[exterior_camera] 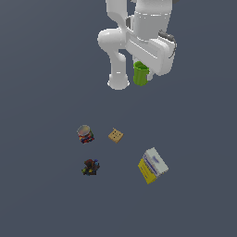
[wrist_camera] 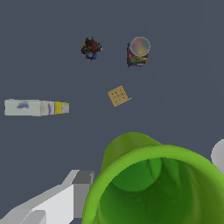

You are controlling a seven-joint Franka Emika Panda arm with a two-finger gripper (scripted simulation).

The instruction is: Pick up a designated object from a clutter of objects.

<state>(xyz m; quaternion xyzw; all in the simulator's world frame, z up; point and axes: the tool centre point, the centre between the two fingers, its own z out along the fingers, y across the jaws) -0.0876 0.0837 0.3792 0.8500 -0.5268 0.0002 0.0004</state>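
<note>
A: Where is the green cup?
B: Up off the worktop, gripped in the hand, which is closed on it.
A: And the rest?
B: The yellow box, cracker, striped can and dark lump lie below, well apart.

Glossy green cup, matt grey floor
</note>
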